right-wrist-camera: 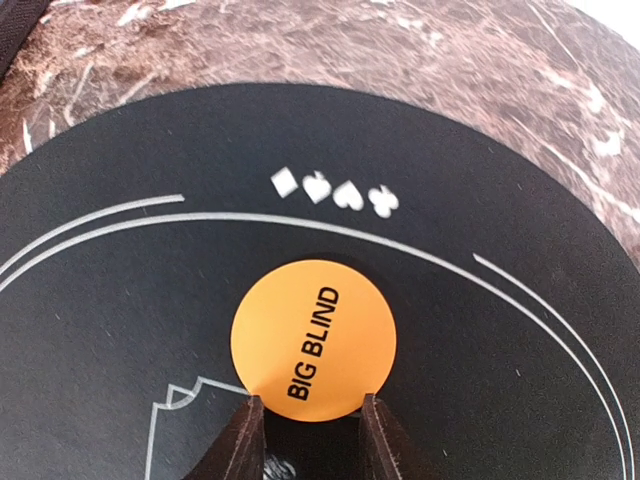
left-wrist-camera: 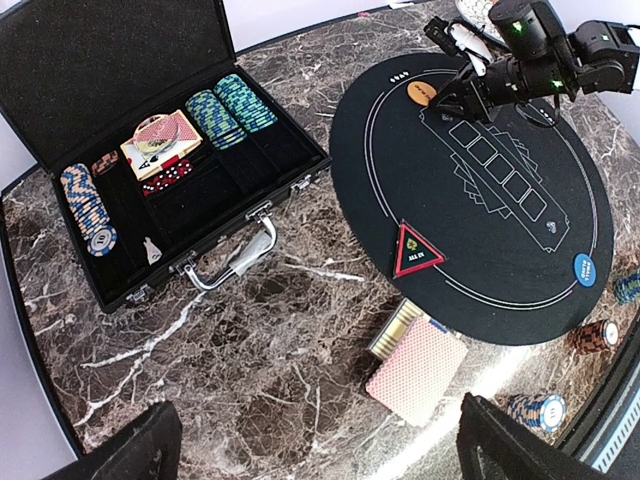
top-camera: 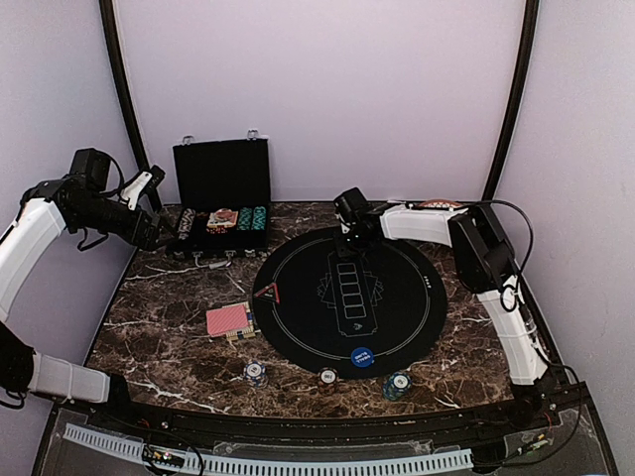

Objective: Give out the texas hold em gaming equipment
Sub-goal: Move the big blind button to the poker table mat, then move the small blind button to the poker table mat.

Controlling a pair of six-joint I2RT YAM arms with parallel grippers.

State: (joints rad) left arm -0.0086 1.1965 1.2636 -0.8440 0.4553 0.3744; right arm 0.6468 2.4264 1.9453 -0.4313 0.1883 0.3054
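Note:
The orange "BIG BLIND" button disc lies low over the far edge of the black round mat. My right gripper has a fingertip against each side of the disc's near edge. The disc also shows in the left wrist view. A blue button disc sits at the mat's near edge. A pinkish-red card deck lies left of the mat. Three chip stacks stand along the front. My left gripper is open and empty, high over the left side.
The black chip case stands open at the back left, with chips, cards and dice in it. A red triangular "ALL IN" marker lies on the mat's left edge. A patterned plate is behind the right arm.

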